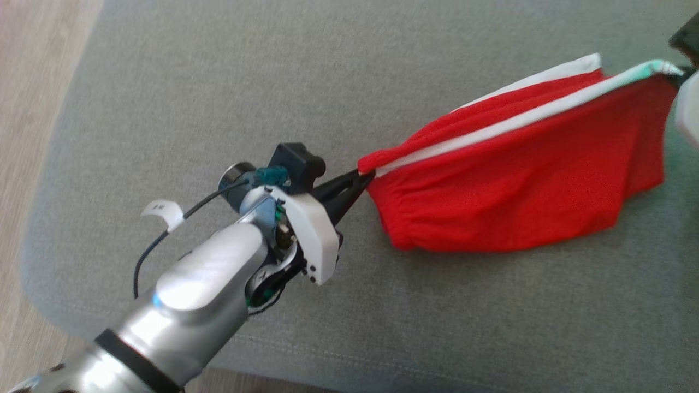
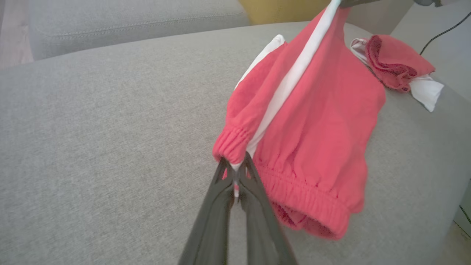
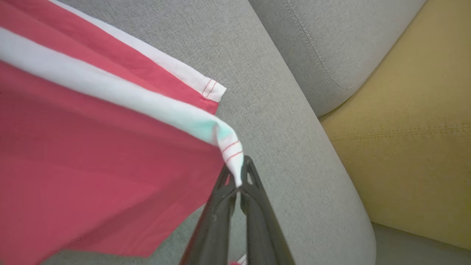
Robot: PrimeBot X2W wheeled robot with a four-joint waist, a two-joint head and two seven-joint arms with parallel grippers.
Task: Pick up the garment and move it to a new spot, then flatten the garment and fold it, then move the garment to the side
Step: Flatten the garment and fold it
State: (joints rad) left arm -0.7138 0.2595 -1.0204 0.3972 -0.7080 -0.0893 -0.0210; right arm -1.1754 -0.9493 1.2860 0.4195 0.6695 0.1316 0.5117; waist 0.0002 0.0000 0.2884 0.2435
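Red garment [image 1: 524,180] with a white stripe [image 1: 491,131] hangs stretched at the head view's right, over the grey sofa cushion [image 1: 273,82]. Our left pincer [image 1: 365,174] clamps its waistband [image 2: 235,141], our right pincer [image 3: 240,180] its hem corner [image 3: 230,145]; we should lower both together, evenly taut.

Right gripper [image 1: 677,77], a blur, seemingly half beyond the head view's edge.

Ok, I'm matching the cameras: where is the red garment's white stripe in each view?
Head view: white stripe runs diagonally from centre to upper right.
Left wrist view: stripe climbs from the left tool to the top edge.
Right wrist view: stripe crosses the upper left, down to the right tool.
Shared landmark: the grey cushion.
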